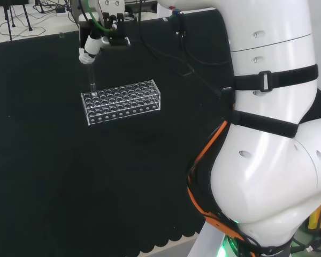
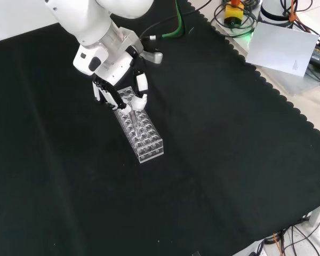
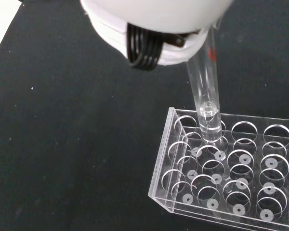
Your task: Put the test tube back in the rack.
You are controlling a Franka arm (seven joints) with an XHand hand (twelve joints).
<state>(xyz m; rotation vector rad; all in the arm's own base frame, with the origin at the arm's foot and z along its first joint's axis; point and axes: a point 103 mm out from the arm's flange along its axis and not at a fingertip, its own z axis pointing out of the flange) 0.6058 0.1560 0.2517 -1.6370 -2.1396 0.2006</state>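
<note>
Tube at the rack's second hole from the left

In my head view the hand [image 1: 90, 49] has its fingers curled round the test tube [image 1: 92, 83], nearly upright, its lower tip inside a hole near the left end of the clear rack [image 1: 128, 101] on the black cloth [image 1: 69, 187].

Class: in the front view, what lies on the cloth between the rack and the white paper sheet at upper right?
Nothing: between the rack and the paper the front view shows bare cloth.

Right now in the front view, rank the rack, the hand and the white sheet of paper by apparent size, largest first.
1. White sheet of paper
2. Hand and rack: they look about alike, so no ranking between them.
</note>
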